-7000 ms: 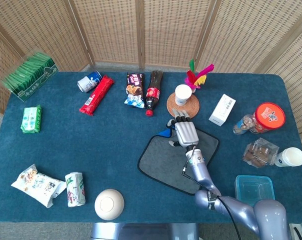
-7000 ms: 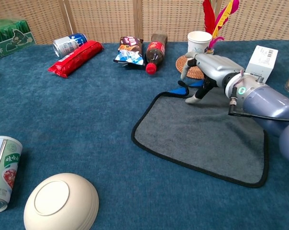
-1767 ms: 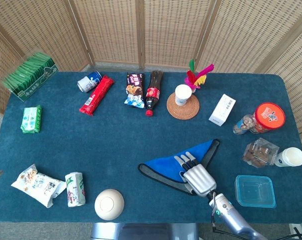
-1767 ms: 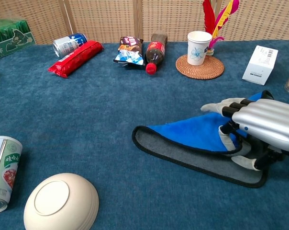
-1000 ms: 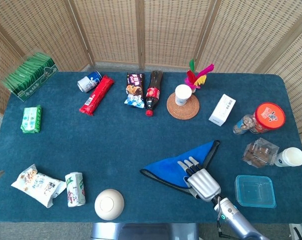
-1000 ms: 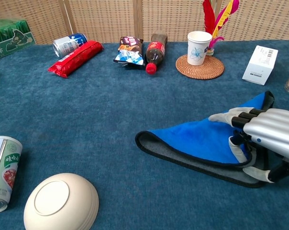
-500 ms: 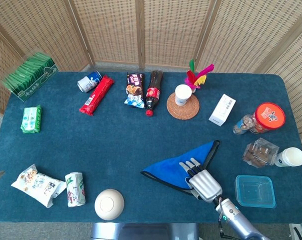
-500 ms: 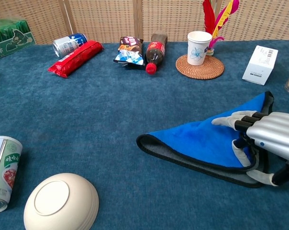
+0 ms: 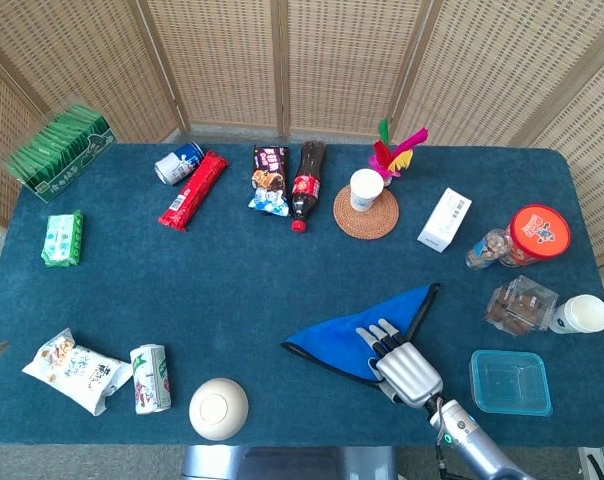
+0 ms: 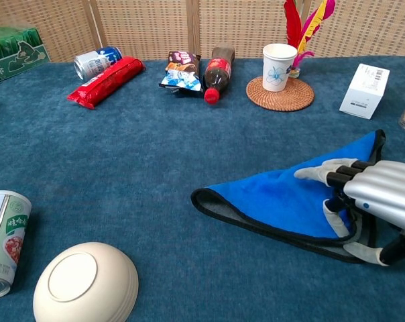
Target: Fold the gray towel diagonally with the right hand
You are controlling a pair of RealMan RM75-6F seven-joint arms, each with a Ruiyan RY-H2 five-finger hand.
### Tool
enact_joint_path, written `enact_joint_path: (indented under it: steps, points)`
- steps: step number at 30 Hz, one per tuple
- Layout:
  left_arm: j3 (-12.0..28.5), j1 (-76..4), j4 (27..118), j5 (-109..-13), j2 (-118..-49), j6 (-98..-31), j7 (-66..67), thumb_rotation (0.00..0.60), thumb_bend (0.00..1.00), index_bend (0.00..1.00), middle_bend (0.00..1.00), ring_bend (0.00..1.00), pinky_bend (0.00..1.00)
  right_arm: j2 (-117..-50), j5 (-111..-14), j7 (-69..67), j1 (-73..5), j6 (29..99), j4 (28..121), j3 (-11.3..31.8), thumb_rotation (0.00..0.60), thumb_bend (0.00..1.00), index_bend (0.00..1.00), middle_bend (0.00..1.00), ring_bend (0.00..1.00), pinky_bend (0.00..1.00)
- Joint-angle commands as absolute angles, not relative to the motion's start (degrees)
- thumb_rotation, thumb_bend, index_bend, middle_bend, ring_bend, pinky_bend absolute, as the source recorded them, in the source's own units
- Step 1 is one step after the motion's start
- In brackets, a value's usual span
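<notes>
The towel [image 9: 347, 337] lies folded into a triangle at the near right of the table, blue underside up, with a thin strip of gray and black hem along its near edge [image 10: 269, 228]. My right hand [image 9: 408, 370] rests over the triangle's near corner. In the chest view the right hand [image 10: 373, 198] has its fingers [image 10: 313, 174] stretched across the blue layer and its thumb lower, by the hem, and it appears to pinch the folded corner. My left hand shows only its fingertips, at the left edge of the head view.
A clear plastic box [image 9: 510, 382] sits just right of the hand. A white bowl [image 10: 85, 282] and a can [image 10: 5, 238] stand at the near left. A paper cup on a woven coaster [image 10: 279, 57], a cola bottle [image 9: 306, 184] and a white carton [image 10: 365, 90] stand further back.
Over the last second the right hand slid slightly nearer and rightward with the top layer. The blue layer now covers more of the gray, leaving only a narrow strip at the near edge.
</notes>
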State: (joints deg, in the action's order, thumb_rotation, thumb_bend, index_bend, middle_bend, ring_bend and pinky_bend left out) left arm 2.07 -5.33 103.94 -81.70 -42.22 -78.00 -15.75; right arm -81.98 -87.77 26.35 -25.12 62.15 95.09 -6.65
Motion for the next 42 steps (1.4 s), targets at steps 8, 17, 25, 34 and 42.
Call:
enact_joint_path:
  steps: [8,17,25,34,42]
  points:
    - [2.1,-5.3,103.9,-81.7,-42.2,-78.1,-16.0,0.6,0.24,0.18,0.0,0.0,0.0,-81.7,-88.4,25.5,-25.1,61.4,95.1,-6.7,0.6,0.41,0.67,0.0,0.0,0.0]
    - [2.0,-5.3,103.8,-81.9,-42.1,-78.2,-16.2,0.6,0.24,0.18,0.0,0.0,0.0,-80.6,-90.2,24.2,-25.6,60.7,95.4,-7.1,0.599,0.28,0.59,0.0,0.0,0.0]
    - [2.0,-5.3,103.8,-82.1,-42.2,-78.2,-16.2,0.6,0.24,0.18,0.0,0.0,0.0,-80.1,-90.8,23.8,-25.6,60.5,95.8,-7.0,0.48,0.3,0.56,0.0,0.0,0.0]
    - [1.9,-5.4,103.8,-82.1,-42.2,-78.0,-16.2,0.6,0.24,0.18,0.0,0.0,0.0,-78.4,-91.3,24.4,-25.9,59.9,97.3,-7.0,0.335,0.31,0.54,0.0,0.0,0.0]
    - [1.9,-5.5,103.8,-82.0,-42.3,-77.9,-15.9,0.6,0.24,0.18,0.0,0.0,0.0,-76.8,-92.7,24.0,-26.4,61.0,98.2,-5.9,0.293,0.32,0.54,0.0,0.0,0.0]
